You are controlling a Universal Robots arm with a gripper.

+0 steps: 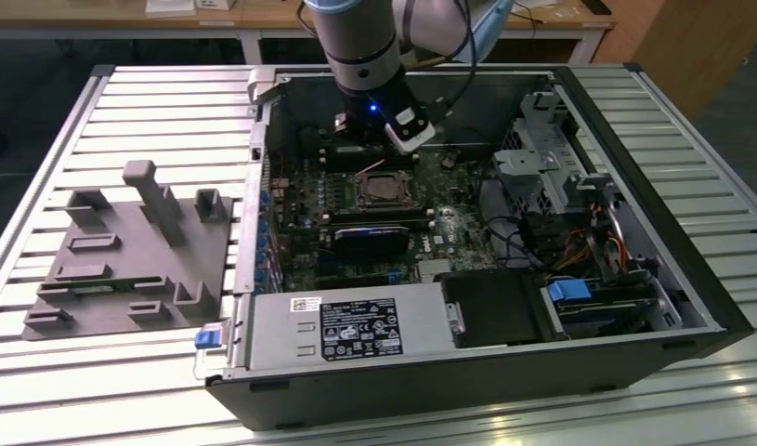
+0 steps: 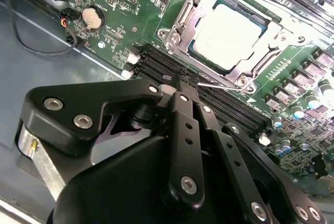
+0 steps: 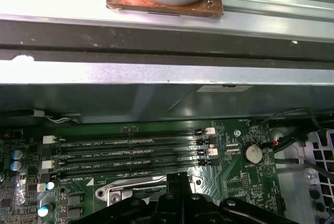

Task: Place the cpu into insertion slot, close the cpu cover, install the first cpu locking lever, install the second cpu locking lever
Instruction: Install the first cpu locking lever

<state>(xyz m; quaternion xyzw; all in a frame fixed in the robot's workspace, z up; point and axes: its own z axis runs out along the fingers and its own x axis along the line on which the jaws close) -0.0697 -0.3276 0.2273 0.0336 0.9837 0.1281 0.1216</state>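
– Well, exterior view: the black gripper [image 1: 357,153] hangs beside the dark square insertion slot [image 1: 381,190].
– Second wrist view: silvery square cpu [image 2: 229,31] seated, dark-silver cpu cover [image 2: 254,59] down, fingers [image 2: 180,125] pinched shut beside a thin wire lever [image 2: 216,84].
– First wrist view: gripper [image 3: 177,178] at that cover. Lever step, I judge: it wants hooking down.
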